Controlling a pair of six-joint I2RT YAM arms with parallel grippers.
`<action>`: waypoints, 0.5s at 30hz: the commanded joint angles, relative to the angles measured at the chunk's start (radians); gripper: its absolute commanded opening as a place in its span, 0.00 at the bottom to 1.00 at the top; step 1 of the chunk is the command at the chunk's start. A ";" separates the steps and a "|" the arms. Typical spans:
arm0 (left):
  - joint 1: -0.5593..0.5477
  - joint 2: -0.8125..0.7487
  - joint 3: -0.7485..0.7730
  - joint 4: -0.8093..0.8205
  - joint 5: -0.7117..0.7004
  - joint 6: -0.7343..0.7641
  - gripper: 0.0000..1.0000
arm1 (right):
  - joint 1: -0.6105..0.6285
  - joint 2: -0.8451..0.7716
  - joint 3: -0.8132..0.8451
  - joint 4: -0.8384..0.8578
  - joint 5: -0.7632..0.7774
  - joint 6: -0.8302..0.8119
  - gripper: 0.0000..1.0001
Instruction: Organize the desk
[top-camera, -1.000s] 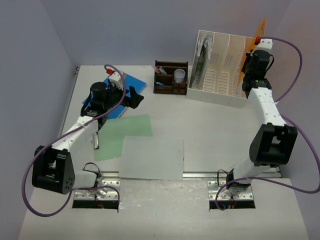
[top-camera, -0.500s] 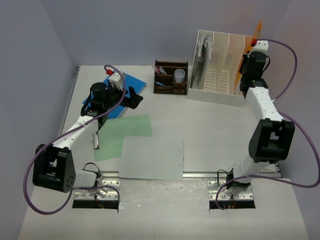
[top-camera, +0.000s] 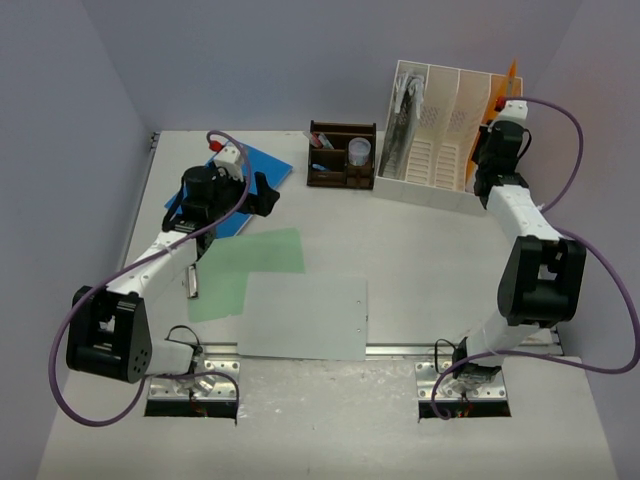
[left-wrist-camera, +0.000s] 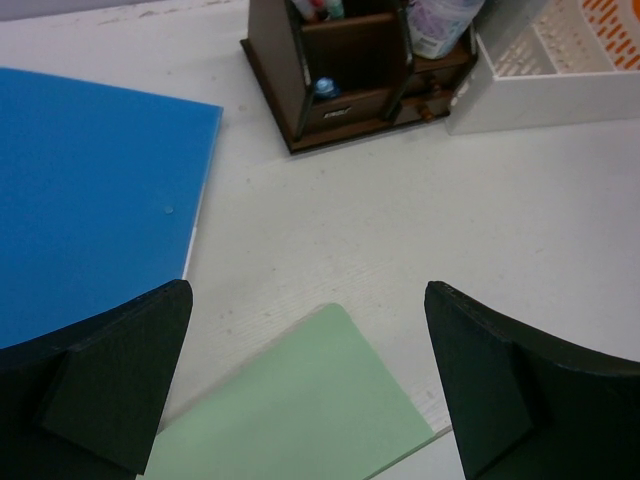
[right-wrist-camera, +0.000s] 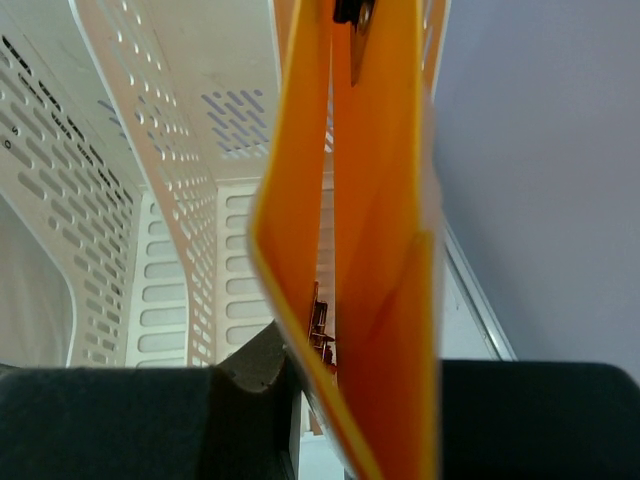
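Bench (top-camera: 430, 240) holds green sheet (left-wrist-camera: 300, 400); left hand (left-wrist-camera: 310, 335) fingers apart above it, right hand (right-wrist-camera: 350, 400) clamped on orange folder (right-wrist-camera: 385, 200) at white rack (top-camera: 435, 150).

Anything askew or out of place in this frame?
Yes. The orange folder, pinched in the right hand at the right end of the file rack, is bowed, its leaves splayed apart. On the desk, a green sheet lies skewed, partly under a white sheet.
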 joint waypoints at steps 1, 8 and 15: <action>0.013 0.035 0.056 -0.055 -0.162 0.032 1.00 | 0.001 -0.031 -0.028 -0.042 -0.005 0.005 0.09; 0.095 0.082 0.154 -0.215 -0.027 -0.017 1.00 | 0.003 -0.064 0.057 -0.142 -0.110 -0.011 0.75; 0.230 0.153 0.307 -0.365 0.098 0.042 1.00 | 0.012 -0.123 0.227 -0.253 -0.258 -0.149 0.95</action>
